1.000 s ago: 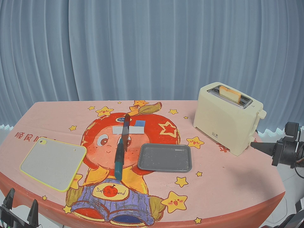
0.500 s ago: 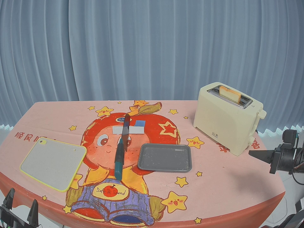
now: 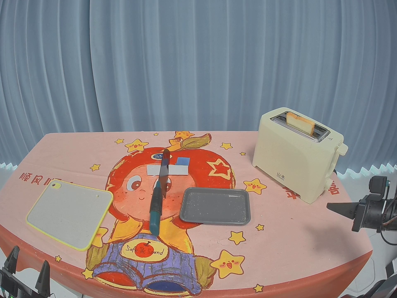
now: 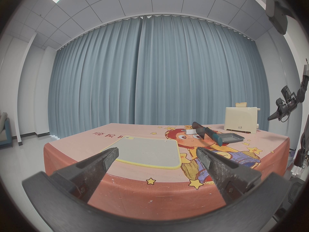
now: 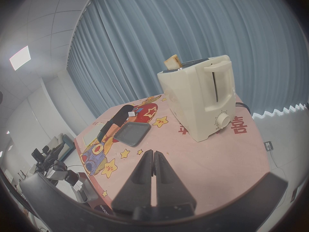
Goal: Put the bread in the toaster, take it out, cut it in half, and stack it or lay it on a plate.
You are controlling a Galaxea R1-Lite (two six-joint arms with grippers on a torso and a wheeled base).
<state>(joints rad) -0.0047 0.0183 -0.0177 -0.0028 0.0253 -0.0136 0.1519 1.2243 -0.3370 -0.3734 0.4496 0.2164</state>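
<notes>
1. Right gripper (image 5: 154, 165): I read its fingers as pressed together and empty, hanging off the right edge of the surface (image 3: 289, 236).
2. Left gripper (image 4: 157, 152): fingers spread, empty, at the near left corner.
3. Bread (image 3: 300, 123): upright in the toaster (image 3: 289, 158), long axis along the slot. It sits above and inboard of my right fingers, so the right arm is nearer.

One toaster (image 3: 297, 154), one bread slice (image 3: 300, 123), one knife (image 3: 159, 191), one cutting board (image 3: 68, 214), one grey plate (image 3: 215, 205), one white block (image 3: 175, 169), one blue block (image 3: 182, 161), one desk (image 3: 289, 236). Two claws: left claw (image 3: 29, 258), right claw (image 3: 331, 206).
</notes>
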